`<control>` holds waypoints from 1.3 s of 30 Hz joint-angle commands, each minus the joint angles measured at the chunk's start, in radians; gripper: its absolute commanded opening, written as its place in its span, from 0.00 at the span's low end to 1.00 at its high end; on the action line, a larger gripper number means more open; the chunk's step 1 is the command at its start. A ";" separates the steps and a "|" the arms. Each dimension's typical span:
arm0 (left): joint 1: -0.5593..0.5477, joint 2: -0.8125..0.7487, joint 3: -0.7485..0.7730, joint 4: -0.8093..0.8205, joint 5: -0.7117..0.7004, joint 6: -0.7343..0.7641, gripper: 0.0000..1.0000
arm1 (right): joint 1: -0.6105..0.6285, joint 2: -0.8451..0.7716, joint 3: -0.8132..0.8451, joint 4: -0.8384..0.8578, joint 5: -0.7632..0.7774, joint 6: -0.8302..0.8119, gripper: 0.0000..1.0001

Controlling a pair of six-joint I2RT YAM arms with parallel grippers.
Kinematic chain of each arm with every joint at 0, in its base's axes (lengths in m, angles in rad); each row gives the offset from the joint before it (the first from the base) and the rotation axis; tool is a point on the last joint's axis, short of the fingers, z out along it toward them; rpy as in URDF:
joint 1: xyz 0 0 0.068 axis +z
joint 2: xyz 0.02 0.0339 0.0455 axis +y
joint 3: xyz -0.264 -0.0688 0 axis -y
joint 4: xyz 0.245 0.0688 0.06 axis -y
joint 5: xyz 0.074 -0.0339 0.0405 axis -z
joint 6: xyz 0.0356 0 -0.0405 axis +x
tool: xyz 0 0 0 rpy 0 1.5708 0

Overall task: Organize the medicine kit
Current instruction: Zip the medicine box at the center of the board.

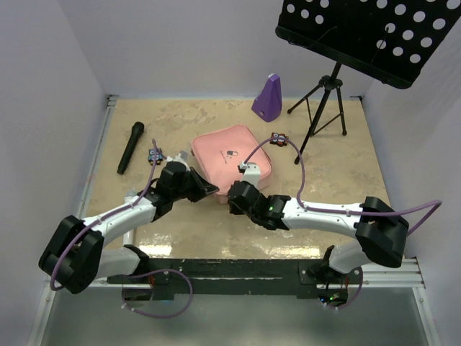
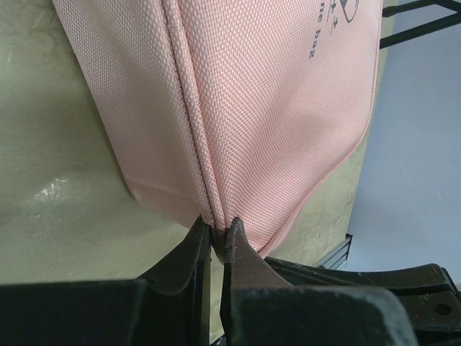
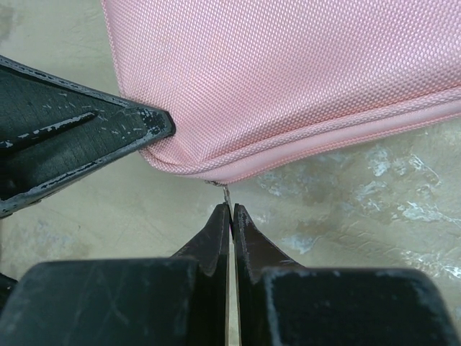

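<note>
medicine kit closed but only partly zipped, flat on the table at centre of the top view. left gripper pinches its seam at the lower corner - right gripper clamped on the thin zipper pull there.

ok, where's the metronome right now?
Top view: the purple metronome stands near the far edge of the table, just beyond the pink medicine kit and left of the music stand tripod.
</note>
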 commanded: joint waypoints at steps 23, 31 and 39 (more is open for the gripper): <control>0.371 -0.191 -0.065 -0.197 -0.019 0.336 0.00 | -0.121 -0.009 -0.095 -0.156 0.126 0.052 0.00; 0.471 -0.182 -0.062 -0.214 0.037 0.382 0.00 | -0.158 -0.018 -0.118 -0.124 0.096 0.049 0.00; 0.535 -0.149 -0.012 -0.211 0.091 0.402 0.10 | -0.156 -0.055 -0.135 -0.111 0.075 0.036 0.00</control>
